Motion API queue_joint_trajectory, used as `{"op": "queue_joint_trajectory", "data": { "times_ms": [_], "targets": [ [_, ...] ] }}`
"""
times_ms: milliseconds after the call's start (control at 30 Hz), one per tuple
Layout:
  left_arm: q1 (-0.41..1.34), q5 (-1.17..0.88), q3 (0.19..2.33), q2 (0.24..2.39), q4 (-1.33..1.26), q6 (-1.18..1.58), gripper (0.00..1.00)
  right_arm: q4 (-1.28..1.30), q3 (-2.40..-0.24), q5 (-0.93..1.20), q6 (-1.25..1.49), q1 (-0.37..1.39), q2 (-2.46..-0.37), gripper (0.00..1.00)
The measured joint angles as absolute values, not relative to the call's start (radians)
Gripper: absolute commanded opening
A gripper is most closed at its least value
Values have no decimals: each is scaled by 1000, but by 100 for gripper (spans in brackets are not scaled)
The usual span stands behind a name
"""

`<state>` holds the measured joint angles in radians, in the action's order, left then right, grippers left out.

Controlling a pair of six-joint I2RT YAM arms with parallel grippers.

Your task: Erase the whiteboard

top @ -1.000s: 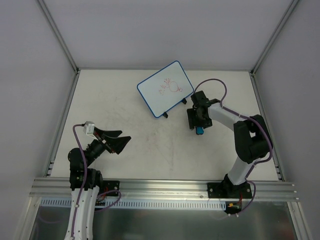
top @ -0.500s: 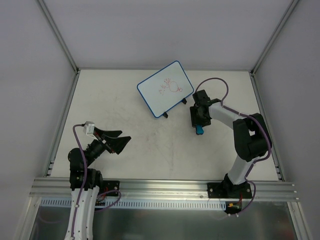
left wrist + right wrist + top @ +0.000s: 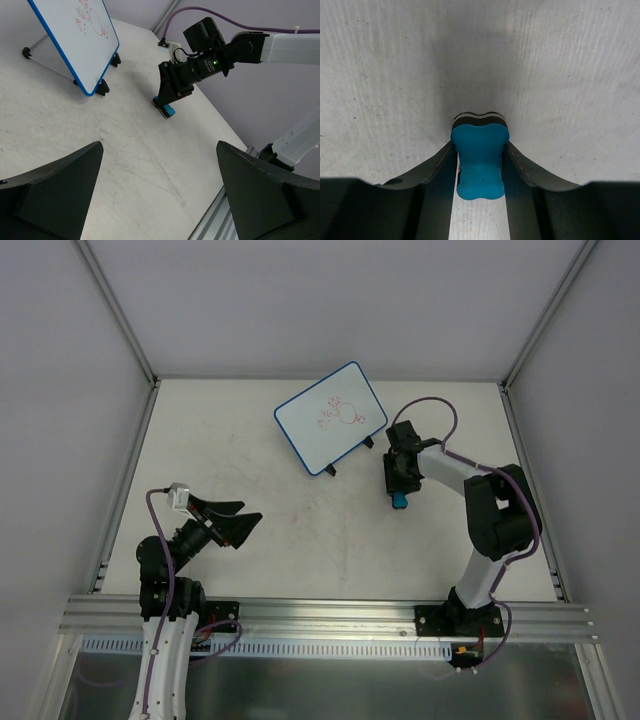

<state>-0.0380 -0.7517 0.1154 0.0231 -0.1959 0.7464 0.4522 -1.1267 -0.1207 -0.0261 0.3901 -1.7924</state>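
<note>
The whiteboard point(image 3: 332, 418) stands tilted on its black feet at the back of the table, with red scribbles on it; it also shows in the left wrist view point(image 3: 75, 35). A small blue eraser point(image 3: 399, 502) lies on the table to its right. My right gripper point(image 3: 398, 492) points down over it, and in the right wrist view the fingers press both sides of the eraser point(image 3: 480, 160), so the right gripper point(image 3: 480, 149) is shut on it. My left gripper point(image 3: 250, 512) is open and empty, low at the front left point(image 3: 159, 147).
The table point(image 3: 250, 460) is bare white with faint scuffs. A metal rail point(image 3: 320, 615) runs along the near edge, and frame posts stand at the back corners. Grey walls close in on three sides.
My right gripper has shifted slightly right and narrowed onto the blue eraser. The left arm and the whiteboard have not moved.
</note>
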Motion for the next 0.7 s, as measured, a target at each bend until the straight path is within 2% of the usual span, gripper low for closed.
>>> {"op": "queue_joint_trajectory", "data": {
  "times_ms": [233, 267, 433, 500, 533, 600, 633, 700],
  "targets": [
    [-38, -751, 115, 23, -196, 746, 99, 425, -1099, -126, -20, 390, -1774, 34],
    [-38, -751, 115, 23, -196, 746, 99, 424, -1099, -126, -19, 390, -1774, 31],
    [-38, -751, 115, 23, -196, 746, 99, 424, -1099, -126, -19, 390, -1774, 31],
    [-38, -749, 115, 23, -196, 746, 99, 421, -1096, -126, -19, 390, -1771, 26],
    [-38, -748, 115, 23, -196, 746, 99, 416, -1091, -126, -18, 390, -1766, 19],
    [-38, -733, 115, 29, -199, 746, 99, 406, -1073, -127, -17, 389, -1752, 12],
    [-38, -724, 115, 38, -207, 746, 99, 405, -1064, -128, -16, 389, -1744, 3],
    [-38, -714, 107, 76, -249, 747, 99, 405, -1046, -131, -16, 389, -1723, 0]
  ]
}}
